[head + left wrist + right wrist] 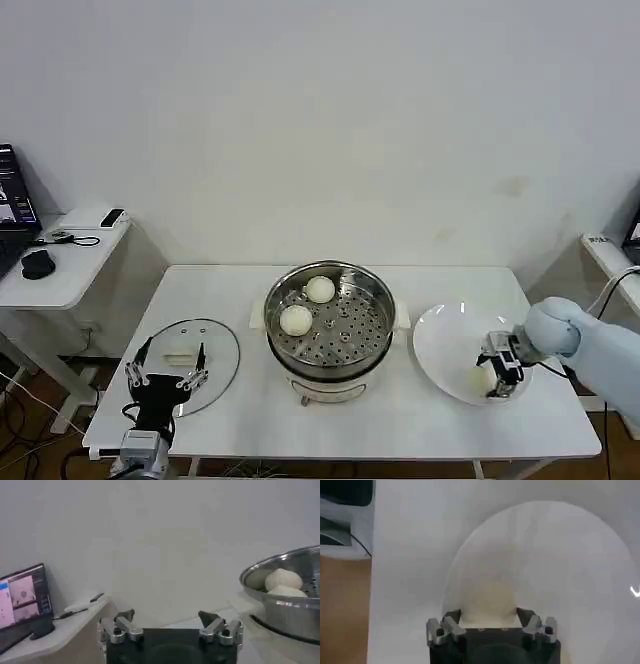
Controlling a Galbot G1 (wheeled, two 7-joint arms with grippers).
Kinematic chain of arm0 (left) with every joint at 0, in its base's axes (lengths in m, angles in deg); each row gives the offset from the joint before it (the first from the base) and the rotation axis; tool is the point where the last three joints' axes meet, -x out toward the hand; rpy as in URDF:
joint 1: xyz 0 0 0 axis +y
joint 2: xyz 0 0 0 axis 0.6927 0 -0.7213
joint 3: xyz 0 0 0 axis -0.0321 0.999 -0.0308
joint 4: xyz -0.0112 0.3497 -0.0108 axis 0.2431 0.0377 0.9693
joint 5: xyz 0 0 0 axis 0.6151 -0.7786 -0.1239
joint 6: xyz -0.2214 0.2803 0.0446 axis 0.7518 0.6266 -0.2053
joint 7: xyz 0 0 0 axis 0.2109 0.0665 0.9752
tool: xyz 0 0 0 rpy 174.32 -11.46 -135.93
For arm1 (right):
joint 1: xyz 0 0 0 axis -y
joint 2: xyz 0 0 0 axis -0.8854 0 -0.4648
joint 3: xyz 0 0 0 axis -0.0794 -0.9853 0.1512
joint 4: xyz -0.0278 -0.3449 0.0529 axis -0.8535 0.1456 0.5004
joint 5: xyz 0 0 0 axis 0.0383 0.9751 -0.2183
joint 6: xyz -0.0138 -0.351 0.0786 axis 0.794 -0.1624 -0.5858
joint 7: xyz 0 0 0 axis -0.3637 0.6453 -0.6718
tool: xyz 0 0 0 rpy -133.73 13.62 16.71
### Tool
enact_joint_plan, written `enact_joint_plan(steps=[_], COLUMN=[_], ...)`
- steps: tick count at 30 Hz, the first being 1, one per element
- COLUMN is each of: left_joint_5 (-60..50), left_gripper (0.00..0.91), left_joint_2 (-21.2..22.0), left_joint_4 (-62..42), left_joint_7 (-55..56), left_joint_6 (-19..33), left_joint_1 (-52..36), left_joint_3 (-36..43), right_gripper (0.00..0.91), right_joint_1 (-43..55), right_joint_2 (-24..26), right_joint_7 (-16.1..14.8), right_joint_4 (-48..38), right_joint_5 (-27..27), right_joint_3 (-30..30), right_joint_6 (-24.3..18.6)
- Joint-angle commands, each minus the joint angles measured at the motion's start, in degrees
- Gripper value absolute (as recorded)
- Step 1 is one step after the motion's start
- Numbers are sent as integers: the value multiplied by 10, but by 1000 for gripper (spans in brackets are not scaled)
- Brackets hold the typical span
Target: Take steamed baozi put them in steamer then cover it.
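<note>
Right gripper (497, 379) down on white plate (445, 340), fingers straddling a baozi (488, 605), apparently touching. Left gripper (165, 378) open, empty, over glass lid (215, 345).

Shiny metal steamer (330, 325), smooth baozi (296, 320)

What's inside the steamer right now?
Two baozi sit on the perforated tray of the steamer, toward its left side. Whatever lies below the tray is hidden.

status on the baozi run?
Right gripper down on a baozi on the plate, fingers around it. Left gripper open, idle by glass lid. Two baozi in steamer.
</note>
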Motion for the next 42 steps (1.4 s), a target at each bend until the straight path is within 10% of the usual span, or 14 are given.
enact_joint_plan(steps=[1, 19, 42], left_joint_5=[0, 1, 0], left_gripper=[907, 907, 907], left_joint_2=[1, -4, 3], left_joint_4=[1, 0, 13], left_joint_7=[0, 0, 1], left_joint_6=[0, 5, 1], left_joint_1=[0, 0, 4], left_joint_3=[1, -1, -13], right_gripper=[635, 645, 645], right_joint_1=[3, 205, 470], right_joint_2=[-6, 10, -228], right_joint_7=[-3, -64, -11], right_joint_4=[-6, -8, 78], right_joint_5=[-4, -49, -187], right_joint_3=[0, -2, -255], right_joint_6=[7, -21, -1])
